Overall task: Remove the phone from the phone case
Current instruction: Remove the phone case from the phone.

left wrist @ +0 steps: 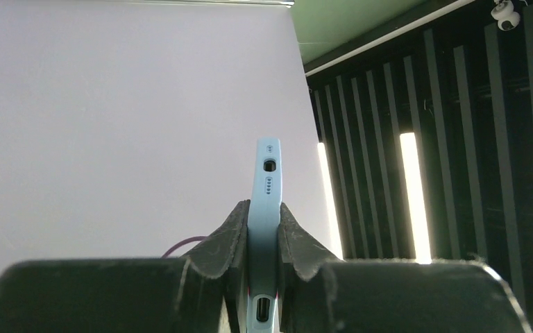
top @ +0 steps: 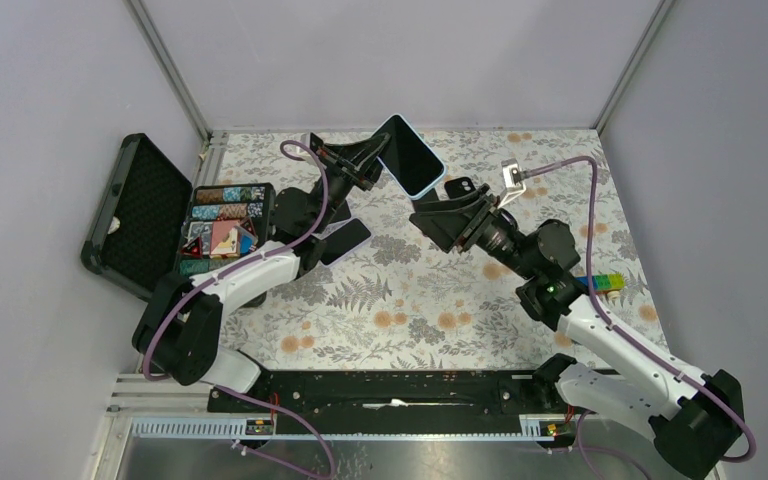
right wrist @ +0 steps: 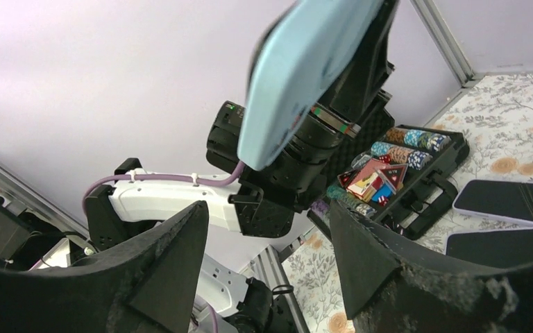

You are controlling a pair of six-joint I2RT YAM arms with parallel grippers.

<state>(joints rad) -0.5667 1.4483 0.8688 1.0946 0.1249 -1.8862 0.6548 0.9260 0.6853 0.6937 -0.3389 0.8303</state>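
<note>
Both left jaws clamp the phone case (top: 410,155) aloft; right jaws gape nearby.

Kind of place: robotics lab, a walled test cell for tabletop trials.
Walls: plain lilac panels (top: 390,60) behind and to either side of the left pincer (top: 375,160), joined by bare metal corner posts (top: 168,70).
Mounting: black rail (top: 380,398) at the table's near edge, well nearer than the right pincer (top: 447,212), with both arm bases bolted along it.
Cabling: exposed purple cables (top: 324,185) looped along the arms, just behind each pincer.
Work surface: floral cloth (top: 410,310) spread flat beneath both pincers.
Beyond the cell: black slatted wall (left wrist: 472,139) with vertical light strips (left wrist: 413,194), right of the left pincer past the panel edge; small white camera-like fixture (left wrist: 505,10) high above it.
</note>
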